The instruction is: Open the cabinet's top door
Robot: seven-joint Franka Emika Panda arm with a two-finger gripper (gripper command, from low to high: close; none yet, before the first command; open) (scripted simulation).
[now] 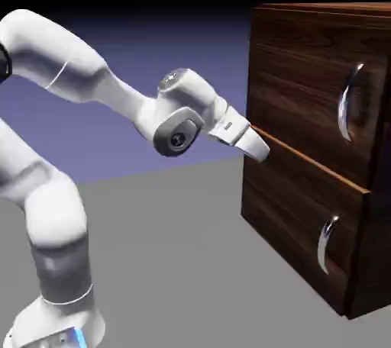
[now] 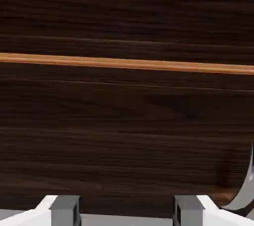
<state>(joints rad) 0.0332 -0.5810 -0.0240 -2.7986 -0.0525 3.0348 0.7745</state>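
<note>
Right, the top door sits shut, the upper of the two dark walnut panels, on the exterior view's right. Its long curved silver handle stands upright toward the panel's right side, and I'm well apart from it. Just below runs the orange-brown strip, crossing the hand view from side to side, a touch lower at its right end. Under that comes the lower panel, filling most of what I see, with part of its shorter silver handle poking in at the lower right. And my fingers? Spread wide, nothing between them. From outside, my gripper tilts downward near the strip, at the cabinet's left side; whether I'm touching wood, I can't tell. Behind me, my white arm bends back to the left, above the grey floor.
</note>
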